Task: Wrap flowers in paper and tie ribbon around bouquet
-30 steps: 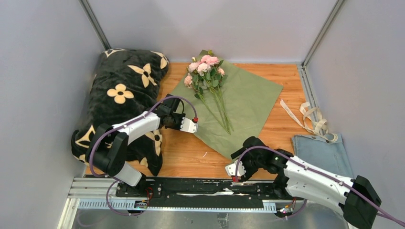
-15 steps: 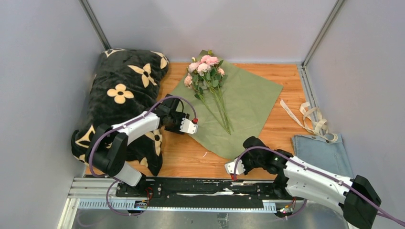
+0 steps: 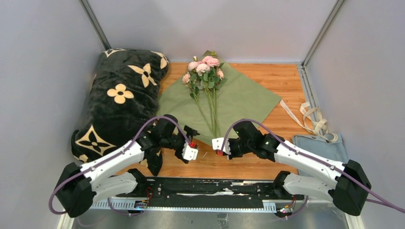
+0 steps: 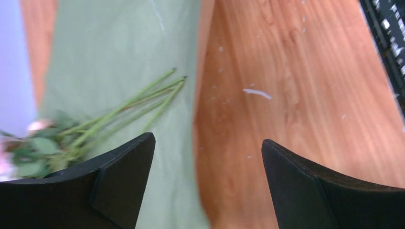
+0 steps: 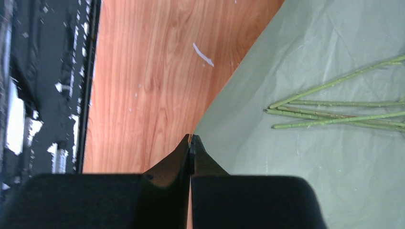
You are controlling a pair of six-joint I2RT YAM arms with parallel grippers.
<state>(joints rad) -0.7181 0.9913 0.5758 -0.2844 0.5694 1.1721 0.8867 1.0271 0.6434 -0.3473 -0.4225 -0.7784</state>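
Two claws low at the near corner of the large thin olive-green paper sheet (image 3: 243, 98), spread green face up on the orange-brown wooden table (image 3: 282, 74). Right gripper (image 5: 191, 138): clenched tight, apparently pinching that very corner. Left gripper (image 4: 207, 142): released, jaws wide, holding nothing, hovering just beside the sheet's near-left edge.

Small bunch of pale pink flowers (image 3: 203, 67) with long thin green stems lying loose along the middle of the sheet, blooms at the far corner, stem ends near the pinched corner. Long cream fabric ribbon (image 3: 310, 117) well apart on the right, looped beside a folded grey-blue cloth (image 3: 317, 150). Black plush blanket (image 3: 119, 90) with cream flower motifs heaped on the left, hard against the sheet's left corner.

Probably next: folding the near corner over the stems. Risks, as judged:
- Tearing or slipping free, given so shallow a bite on so thin a sheet.
- Dragging the whole sheet instead of folding it, with no hold on the far side; would roll the loose stems off centre.
- Catching the stem ends under the lifted corner and scattering the bunch.
- Snagging on the blanket at the left.
- Closing the left jaws on bare wood rather than the edge, if lowered slightly off.
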